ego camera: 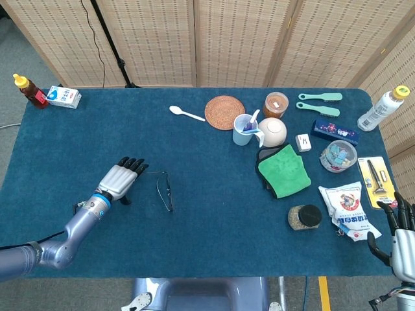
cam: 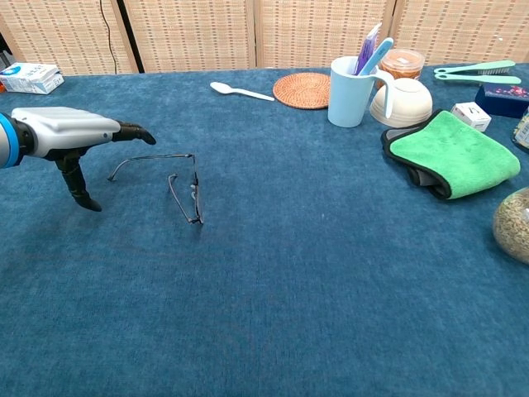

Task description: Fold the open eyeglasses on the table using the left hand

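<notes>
Hovering just left of the eyeglasses (cam: 178, 184), the left hand (cam: 70, 136) holds nothing; fingers extended, thumb down.

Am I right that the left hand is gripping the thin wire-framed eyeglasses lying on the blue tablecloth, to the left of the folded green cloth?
Not quite. The left hand is not gripping the thin wire-framed eyeglasses; it hovers beside them holding nothing, with a clear gap, as the chest view shows. The rest stands: the glasses lie on the blue tablecloth, left of the folded green cloth.
</notes>
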Robot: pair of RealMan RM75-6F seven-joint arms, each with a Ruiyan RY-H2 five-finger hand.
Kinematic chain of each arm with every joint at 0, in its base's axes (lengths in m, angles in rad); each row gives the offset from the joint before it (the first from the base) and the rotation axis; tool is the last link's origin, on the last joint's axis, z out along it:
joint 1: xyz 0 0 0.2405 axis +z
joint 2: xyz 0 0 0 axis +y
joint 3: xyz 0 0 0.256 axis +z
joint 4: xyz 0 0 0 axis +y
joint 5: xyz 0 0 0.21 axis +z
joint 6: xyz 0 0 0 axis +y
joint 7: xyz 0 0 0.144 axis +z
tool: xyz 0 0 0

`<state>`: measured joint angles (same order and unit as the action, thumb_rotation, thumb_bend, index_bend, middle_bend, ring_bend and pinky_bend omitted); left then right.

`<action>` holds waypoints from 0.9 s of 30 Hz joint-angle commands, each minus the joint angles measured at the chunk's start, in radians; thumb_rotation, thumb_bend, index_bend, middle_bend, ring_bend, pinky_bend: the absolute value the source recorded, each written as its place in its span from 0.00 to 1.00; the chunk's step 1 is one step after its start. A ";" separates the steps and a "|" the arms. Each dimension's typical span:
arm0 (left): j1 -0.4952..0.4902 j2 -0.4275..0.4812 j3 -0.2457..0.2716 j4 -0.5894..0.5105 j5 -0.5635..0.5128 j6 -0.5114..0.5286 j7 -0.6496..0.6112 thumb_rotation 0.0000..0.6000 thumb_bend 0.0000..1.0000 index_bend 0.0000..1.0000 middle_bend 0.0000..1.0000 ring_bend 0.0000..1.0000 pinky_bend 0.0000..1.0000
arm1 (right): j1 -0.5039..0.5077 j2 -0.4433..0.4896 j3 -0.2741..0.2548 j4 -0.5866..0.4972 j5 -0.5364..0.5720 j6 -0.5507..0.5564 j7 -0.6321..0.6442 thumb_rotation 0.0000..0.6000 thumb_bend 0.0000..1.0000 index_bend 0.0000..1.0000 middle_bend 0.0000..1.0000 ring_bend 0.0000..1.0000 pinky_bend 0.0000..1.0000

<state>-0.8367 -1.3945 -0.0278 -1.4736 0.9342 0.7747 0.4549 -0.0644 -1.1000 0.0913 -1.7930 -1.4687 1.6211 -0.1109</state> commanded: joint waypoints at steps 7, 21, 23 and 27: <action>-0.008 0.000 0.024 -0.005 -0.037 -0.016 0.033 0.97 0.10 0.08 0.15 0.00 0.00 | -0.001 -0.003 -0.001 0.001 0.000 0.002 0.000 1.00 0.43 0.18 0.00 0.00 0.00; -0.011 0.026 0.039 -0.089 -0.009 -0.014 0.026 0.97 0.10 0.08 0.23 0.00 0.00 | 0.000 -0.004 -0.001 0.001 -0.004 0.003 0.002 1.00 0.43 0.18 0.00 0.00 0.00; -0.011 0.039 0.047 -0.122 0.005 -0.012 0.030 0.97 0.10 0.08 0.23 0.00 0.00 | 0.000 -0.003 -0.001 0.003 -0.004 0.004 0.005 1.00 0.43 0.18 0.00 0.00 0.00; -0.009 0.046 0.060 -0.160 0.033 0.000 0.041 0.97 0.10 0.08 0.23 0.00 0.00 | -0.002 -0.002 0.000 0.006 -0.002 0.005 0.011 1.00 0.43 0.18 0.00 0.00 0.00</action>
<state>-0.8468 -1.3534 0.0254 -1.6226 0.9585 0.7700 0.4908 -0.0658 -1.1019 0.0910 -1.7872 -1.4713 1.6263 -0.1001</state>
